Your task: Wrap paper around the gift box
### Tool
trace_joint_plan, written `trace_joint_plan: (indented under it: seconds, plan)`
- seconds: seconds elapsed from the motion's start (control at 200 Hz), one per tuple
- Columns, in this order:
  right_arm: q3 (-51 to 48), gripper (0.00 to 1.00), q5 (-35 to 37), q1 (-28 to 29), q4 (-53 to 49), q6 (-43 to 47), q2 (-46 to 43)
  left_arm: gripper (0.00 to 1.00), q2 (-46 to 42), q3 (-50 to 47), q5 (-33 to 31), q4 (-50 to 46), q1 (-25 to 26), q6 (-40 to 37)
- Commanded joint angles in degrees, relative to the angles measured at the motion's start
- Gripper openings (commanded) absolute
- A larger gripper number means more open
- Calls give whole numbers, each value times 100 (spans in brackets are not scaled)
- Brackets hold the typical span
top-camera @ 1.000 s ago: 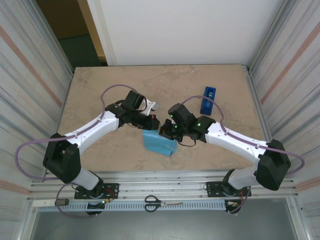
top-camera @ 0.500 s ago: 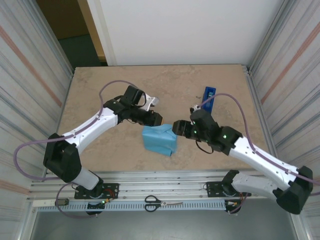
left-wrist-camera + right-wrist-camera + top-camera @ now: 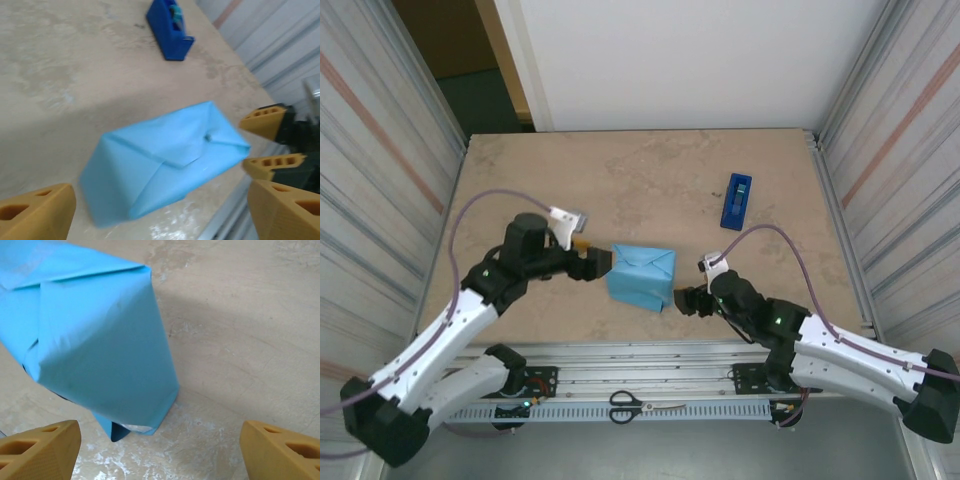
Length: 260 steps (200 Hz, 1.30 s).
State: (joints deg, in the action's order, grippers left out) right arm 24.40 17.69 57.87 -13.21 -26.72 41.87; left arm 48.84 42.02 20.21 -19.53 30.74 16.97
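The paper point(image 3: 100, 350) in front of the right claw point(image 3: 686, 300) is a thin, smooth sky-blue sheet with a soft sheen, sharply creased at its folds. The counter point(image 3: 520, 180) beneath both claws looks like mottled beige stone with a dull polish. The left claw point(image 3: 603, 262) has fingers point(image 3: 35, 212) of matt tan plastic with moulded holes. Beyond that claw, past the paper, the tape dispenser point(image 3: 169, 31) is glossy dark-blue plastic. The walls point(image 3: 380, 150) out to either side of the claws are ribbed, pale metal.

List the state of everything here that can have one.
paper: wrapped up, light blue side out.
left end effector: open, empty.
right end effector: open, empty.
tape dispenser: standing apart from the paper.
scissors: closed, lying flat.
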Motion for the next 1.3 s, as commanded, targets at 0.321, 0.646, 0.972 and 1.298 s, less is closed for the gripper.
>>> trace_joint_plan:
  seconds: [0.321,0.646,0.972,1.298]
  plan:
    - [-174,91,-114,337,1728,1031,914,95,-238,-1366,-64,1216,22,-507]
    - [254,85,-1947,-1247,2540,583,2009,86,1474,-584,19,1617,-65,79]
    - [1327,77,-3565,-2623,2315,632,3438,72,3361,854,500,1609,-588,577]
    - [2082,84,-3001,-3282,1477,918,3585,70,2896,678,288,1301,-1213,581]
